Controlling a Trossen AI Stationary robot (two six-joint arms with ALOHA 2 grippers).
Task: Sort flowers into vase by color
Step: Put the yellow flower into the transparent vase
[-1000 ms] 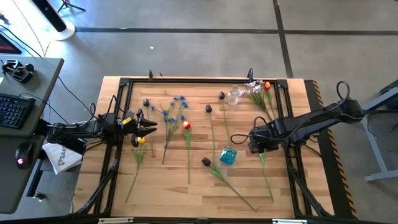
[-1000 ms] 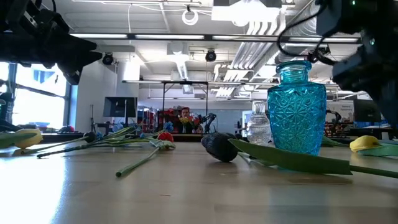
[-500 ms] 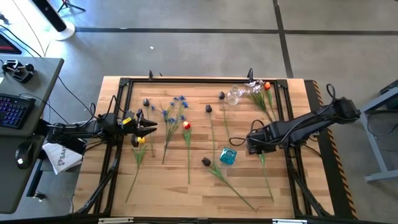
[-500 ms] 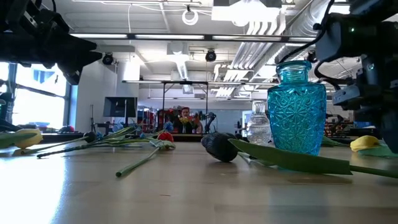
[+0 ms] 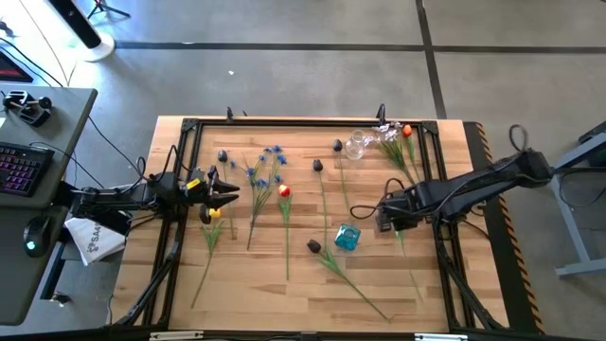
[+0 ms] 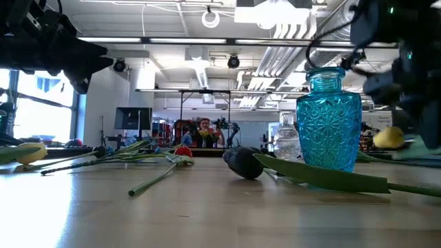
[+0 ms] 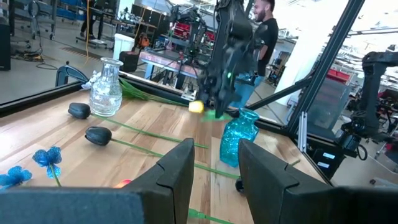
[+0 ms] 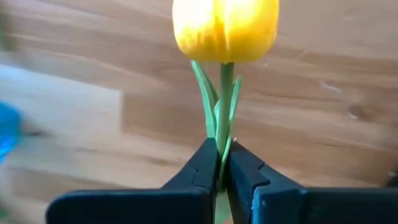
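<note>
So on the table (image 5: 256, 284), the squat vase (image 5: 347, 237) sits right of centre, with the taller vase (image 5: 357, 144) well behind it near the far edge. The right hand (image 5: 383, 224) is just right of the squat vase, clamped on a tulip (image 8: 225, 25) stem. The left hand (image 5: 227, 192) hangs over the left side, with another tulip (image 5: 214, 215) just beside it. The spray flowers (image 5: 265, 166) lie right of that hand.

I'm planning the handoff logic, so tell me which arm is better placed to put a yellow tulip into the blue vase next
The right. Its gripper is already shut on a yellow tulip right beside the blue vase. The left gripper is open, holds nothing, and sits across the table.
</note>
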